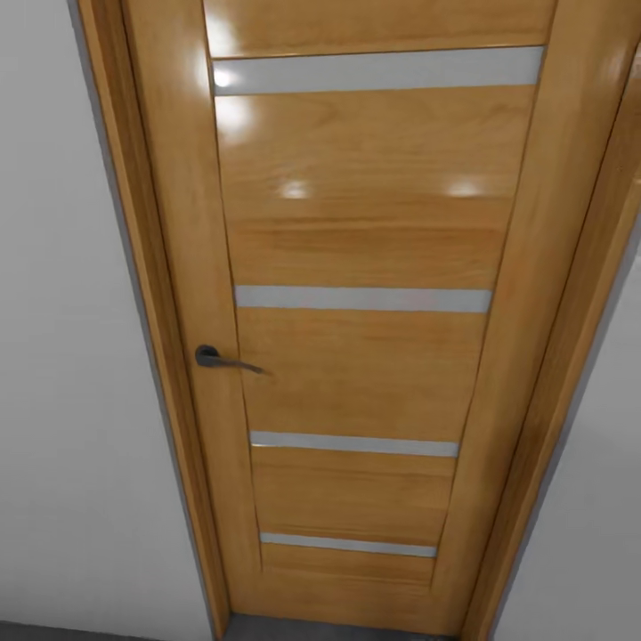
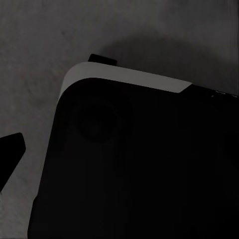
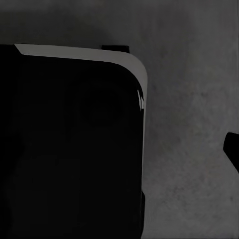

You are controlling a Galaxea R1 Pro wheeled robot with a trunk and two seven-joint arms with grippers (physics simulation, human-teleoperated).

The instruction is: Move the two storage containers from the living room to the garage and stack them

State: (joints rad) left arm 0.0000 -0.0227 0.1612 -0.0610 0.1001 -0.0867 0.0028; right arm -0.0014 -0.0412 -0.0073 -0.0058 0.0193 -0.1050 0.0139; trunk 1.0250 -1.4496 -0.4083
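Garage floor [image 2: 35, 55], a dark grey mottled concrete with a rough, cloudy texture, lies under both wrist cameras. In the left wrist view a large black body with a rounded corner and a pale grey bevelled edge, the robot's base [image 2: 139, 164], covers much of the concrete and casts a soft shadow on it. A single dark pointed fingertip [image 2: 10, 154] of the left gripper pokes in at the picture's edge; its partner is out of frame, so I cannot tell whether that gripper is spread or closed. The right wrist view gives a mirrored scene: the same black rounded-corner base with its light bevel sits on the same speckled concrete, and a small dark tip [image 3: 232, 149] of the right gripper shows at the edge, too little to tell its state.

From the head camera, a tall wooden door [image 1: 356, 356] stands close ahead. Its surface is glossy honey-coloured wood with visible grain and bright reflected light spots near the upper part. Four narrow horizontal strips of frosted pale glass cross the door panel, spaced from top to bottom. A slim dark metal lever handle [image 1: 223, 359] sits at the door's left stile, about mid-height. A matching wooden frame borders the door, and plain white-grey walls [image 1: 62, 356] flank the frame on both sides. Below the door's foot a thin band of the dark concrete appears.
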